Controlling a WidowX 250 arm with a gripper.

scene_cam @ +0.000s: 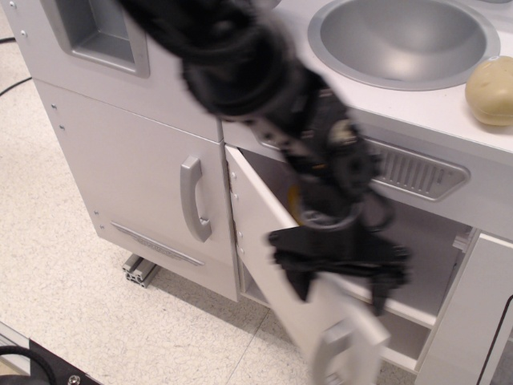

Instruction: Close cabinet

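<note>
The speckled beige tiled floor [72, 305] carries the white toy-kitchen unit [120, 160], which stands on it along the upper right. A short silver aluminium extrusion piece [143, 269] lies on the floor just beneath the unit's lower left edge. A black frame corner [40, 370] sits at the floor's bottom-left, well apart from the unit. A black cable [12, 84] crosses the floor left of the unit.

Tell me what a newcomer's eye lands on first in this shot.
First, the blurred black arm reaching down from the top centre, its gripper straddling the top edge of the half-open cabinet door at lower centre. Next, the shiny grey sink bowl at the upper right, with a pale round potato-like object on the counter beside it. A bit of yellow corn peeks out behind the door.
</note>
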